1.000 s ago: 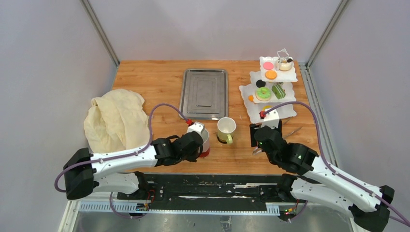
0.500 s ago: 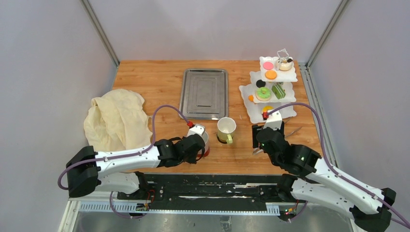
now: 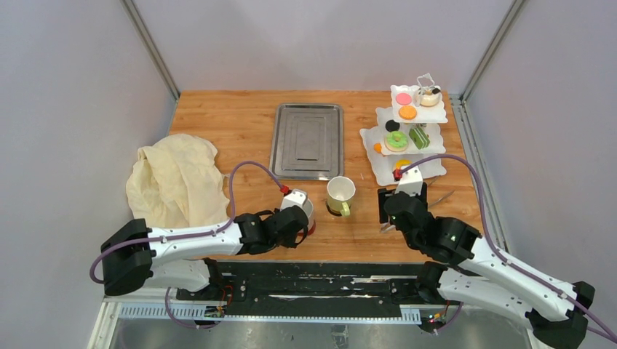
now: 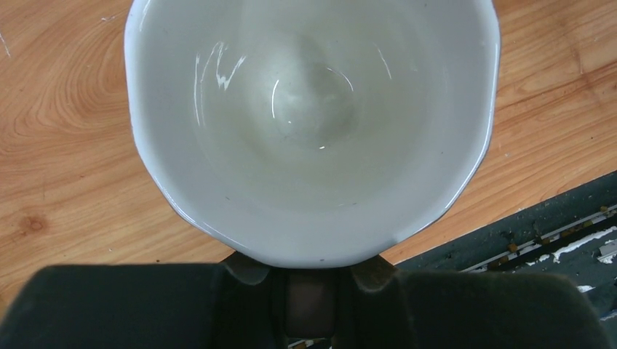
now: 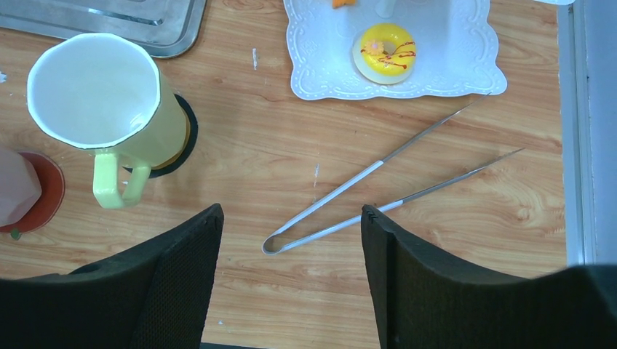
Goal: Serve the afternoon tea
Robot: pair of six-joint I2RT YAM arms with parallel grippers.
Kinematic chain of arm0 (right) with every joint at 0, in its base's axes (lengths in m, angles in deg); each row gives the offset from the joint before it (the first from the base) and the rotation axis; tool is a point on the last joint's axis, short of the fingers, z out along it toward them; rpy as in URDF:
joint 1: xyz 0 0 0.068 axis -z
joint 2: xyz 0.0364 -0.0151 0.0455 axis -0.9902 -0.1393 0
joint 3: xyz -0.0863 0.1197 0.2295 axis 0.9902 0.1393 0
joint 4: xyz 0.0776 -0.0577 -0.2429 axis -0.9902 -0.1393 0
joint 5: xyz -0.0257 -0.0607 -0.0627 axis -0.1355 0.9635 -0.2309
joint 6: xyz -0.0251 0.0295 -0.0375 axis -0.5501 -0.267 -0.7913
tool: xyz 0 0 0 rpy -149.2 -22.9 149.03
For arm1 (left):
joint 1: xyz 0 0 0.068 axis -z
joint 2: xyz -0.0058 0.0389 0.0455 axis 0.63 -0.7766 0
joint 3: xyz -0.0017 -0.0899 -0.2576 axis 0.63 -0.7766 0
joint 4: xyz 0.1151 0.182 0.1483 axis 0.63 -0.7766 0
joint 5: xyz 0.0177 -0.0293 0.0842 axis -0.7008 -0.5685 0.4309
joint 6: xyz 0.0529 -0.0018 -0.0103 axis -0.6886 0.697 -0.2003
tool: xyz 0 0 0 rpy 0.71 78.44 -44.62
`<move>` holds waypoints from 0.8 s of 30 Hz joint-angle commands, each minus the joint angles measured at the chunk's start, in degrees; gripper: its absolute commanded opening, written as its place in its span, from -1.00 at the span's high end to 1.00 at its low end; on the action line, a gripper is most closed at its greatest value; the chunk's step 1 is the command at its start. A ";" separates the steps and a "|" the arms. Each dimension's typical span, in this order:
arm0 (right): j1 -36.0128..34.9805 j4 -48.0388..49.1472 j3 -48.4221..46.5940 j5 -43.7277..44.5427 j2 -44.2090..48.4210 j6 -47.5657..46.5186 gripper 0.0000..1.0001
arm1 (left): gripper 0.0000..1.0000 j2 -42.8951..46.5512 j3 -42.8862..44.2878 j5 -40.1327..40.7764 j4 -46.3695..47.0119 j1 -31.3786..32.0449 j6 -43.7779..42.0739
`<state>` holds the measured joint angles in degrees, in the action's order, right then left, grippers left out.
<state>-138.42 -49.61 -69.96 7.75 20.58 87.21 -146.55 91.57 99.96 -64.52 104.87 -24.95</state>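
Note:
A pale mug [image 4: 313,123] fills the left wrist view, seen from above and empty. My left gripper [image 4: 309,302] is shut on its handle. In the top view this mug [image 3: 304,206] is over a red coaster [image 3: 311,230]; I cannot tell whether it touches. A yellow-green mug [image 5: 94,91] stands on a dark coaster [image 5: 185,142] at table centre. The white tiered stand [image 3: 429,116] at the back right holds a green donut [image 3: 396,139], a pink disc [image 3: 403,98] and an orange tart [image 3: 407,112]. My right gripper [image 5: 291,218] hangs open over metal tongs.
Metal tongs [image 5: 378,190] lie below the right fingertips. A yellow donut [image 5: 384,52] sits on the stand's bottom plate [image 5: 451,65]. A steel tray [image 3: 308,140] lies at back centre. A crumpled cream cloth [image 3: 177,178] is at the left.
My left gripper has lowered slightly with the pale mug. The right gripper shifted a little to the right and has held still since.

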 commanded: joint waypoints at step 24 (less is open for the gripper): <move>11.40 -2.05 -23.35 -17.90 -11.72 -13.67 -0.64 | -0.96 18.56 16.17 2.00 -25.97 0.64 -2.71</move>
<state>-133.96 -49.48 -86.57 -0.47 10.59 77.94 -134.35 103.75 100.14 -83.54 105.16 -24.87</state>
